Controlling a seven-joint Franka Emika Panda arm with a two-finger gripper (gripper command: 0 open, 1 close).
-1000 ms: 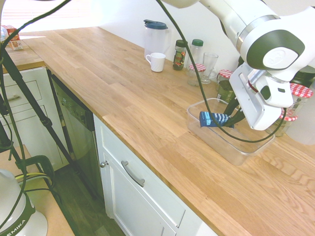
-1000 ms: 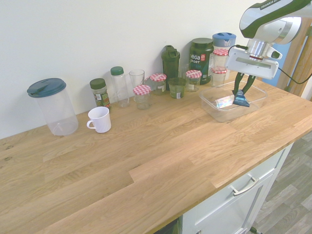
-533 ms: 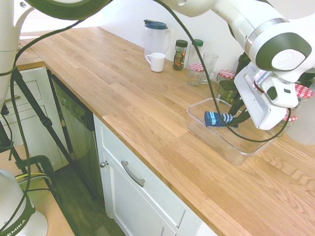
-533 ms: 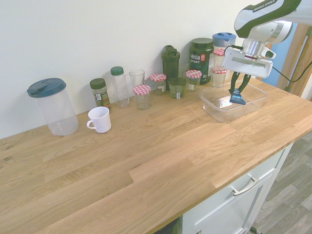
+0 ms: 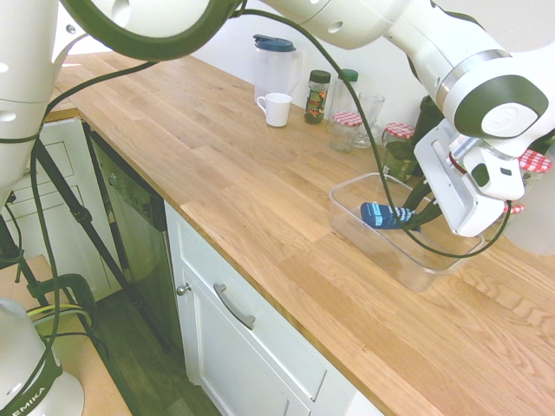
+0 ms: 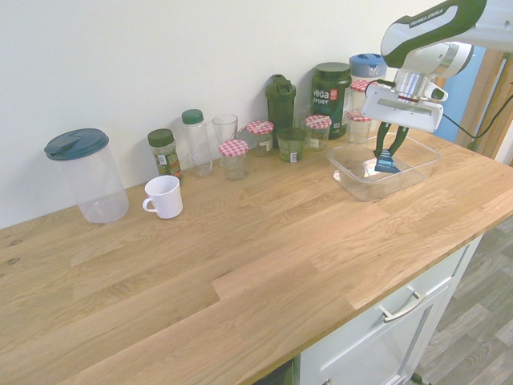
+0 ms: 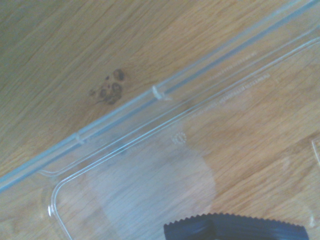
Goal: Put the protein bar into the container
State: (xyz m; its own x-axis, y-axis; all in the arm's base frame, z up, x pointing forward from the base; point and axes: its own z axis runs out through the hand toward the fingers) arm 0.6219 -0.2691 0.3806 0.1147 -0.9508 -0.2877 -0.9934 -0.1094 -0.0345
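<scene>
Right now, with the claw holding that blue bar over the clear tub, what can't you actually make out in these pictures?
- Whether the protein bar touches the floor of the container: unclear in both outside views.
- Wrapper print: too small in the outside views; the wrist view shows only a dark serrated edge, cut off by the frame.
- Claw fingers: out of the wrist view.
- Red-checked jars: partly hidden behind the arm in the first outside view.
</scene>
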